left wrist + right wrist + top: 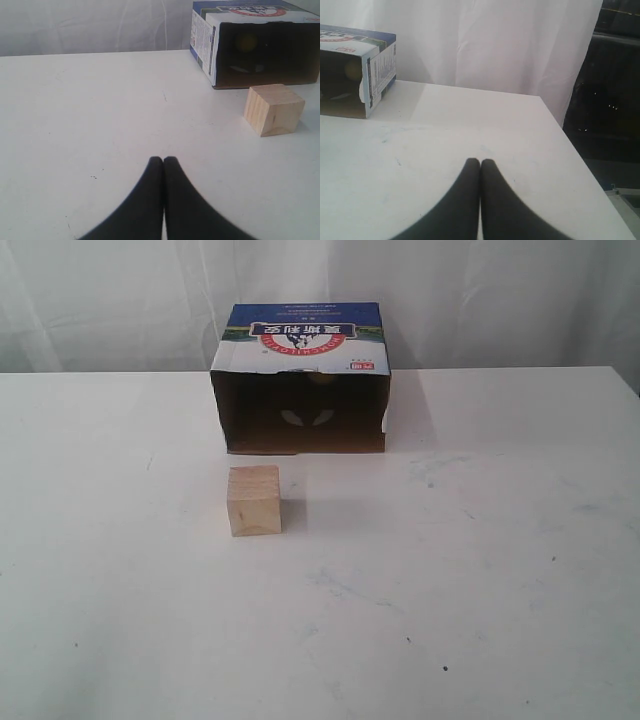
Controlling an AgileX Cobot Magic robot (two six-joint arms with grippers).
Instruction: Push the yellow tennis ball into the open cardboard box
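Tennis ball (246,43): dim, deep inside box (202,35); wooden cube (274,109) before box mouth. Left end effector (163,160), right end effector (480,161): pinched closed, empty. Push seemingly complete; no further push needed.

The flat white table (480,590) carries faint scuffs and small dark specks. Two items rest directly on it. A large brown open cardboard box (300,340) with a blue, white and red printed top stands toward the far edge. A pale wooden cube (253,500) sits near its opening, not touching it.
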